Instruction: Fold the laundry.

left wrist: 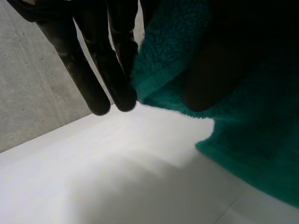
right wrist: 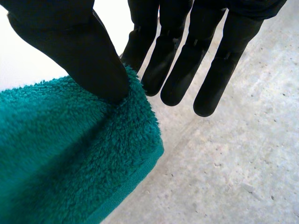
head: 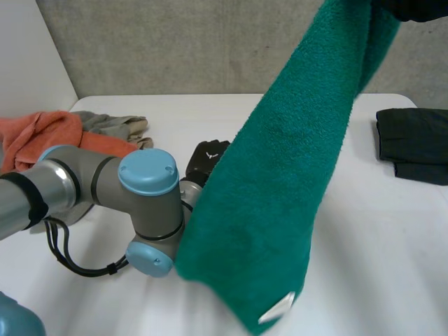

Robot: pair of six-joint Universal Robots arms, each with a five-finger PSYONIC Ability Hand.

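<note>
A green towel (head: pixel 280 175) hangs in a long drape from the upper right down to just above the white table (head: pixel 378 245), with a white label (head: pixel 276 308) at its low end. My right hand (head: pixel 420 7) holds its top corner high up. In the right wrist view the thumb (right wrist: pixel 84 56) pinches the towel's hemmed corner (right wrist: pixel 70 140) against a straight finger. My left hand (head: pixel 208 157) is at the towel's left edge, about halfway down. In the left wrist view its straight fingers (left wrist: pixel 98 60) lie against the towel's hem (left wrist: pixel 154 79), and the thumb presses on it from the other side.
An orange cloth (head: pixel 42 136) and a grey-beige garment (head: pixel 115 126) lie at the back left of the table. A dark folded garment (head: pixel 413 143) sits at the right edge. A concrete wall stands behind the table.
</note>
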